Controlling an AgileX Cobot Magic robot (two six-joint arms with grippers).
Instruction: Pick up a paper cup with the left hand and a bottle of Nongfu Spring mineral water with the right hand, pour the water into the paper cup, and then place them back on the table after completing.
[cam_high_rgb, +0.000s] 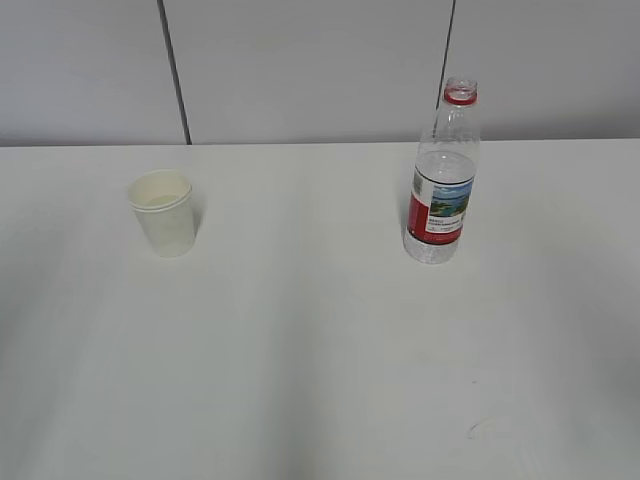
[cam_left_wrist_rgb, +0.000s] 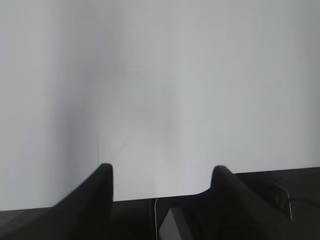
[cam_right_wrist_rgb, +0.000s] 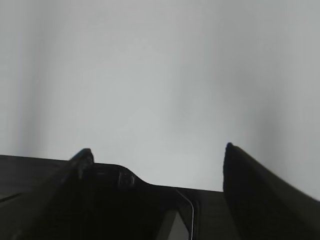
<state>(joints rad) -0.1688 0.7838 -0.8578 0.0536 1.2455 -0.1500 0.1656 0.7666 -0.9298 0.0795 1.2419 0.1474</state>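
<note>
Nothing of the task had been started, as far as the views showed. The paper cup (cam_high_rgb: 162, 212) stood upright toward the far left part of the white surface (cam_high_rgb: 320, 380), apparently a stack of two nested cups, and it looked empty. The water bottle (cam_high_rgb: 442, 176) stood upright toward the far right part, well apart from the cup, uncapped, with a red ring at its neck and a red label around its middle. The water (cam_high_rgb: 446, 163) reached roughly to the shoulder, so nothing seemed to have been poured.

Neither arm appeared in the exterior view. In the left wrist view the left hand (cam_left_wrist_rgb: 162, 177) was spread open with nothing between its fingers, only bare white surface ahead of it. In the right wrist view the right hand (cam_right_wrist_rgb: 157, 157) was likewise wide open and empty, facing plain white.

Everything was still to do: the left hand had to reach and grip the cup, the right hand the bottle, then lift, pour, and set both back down.
</note>
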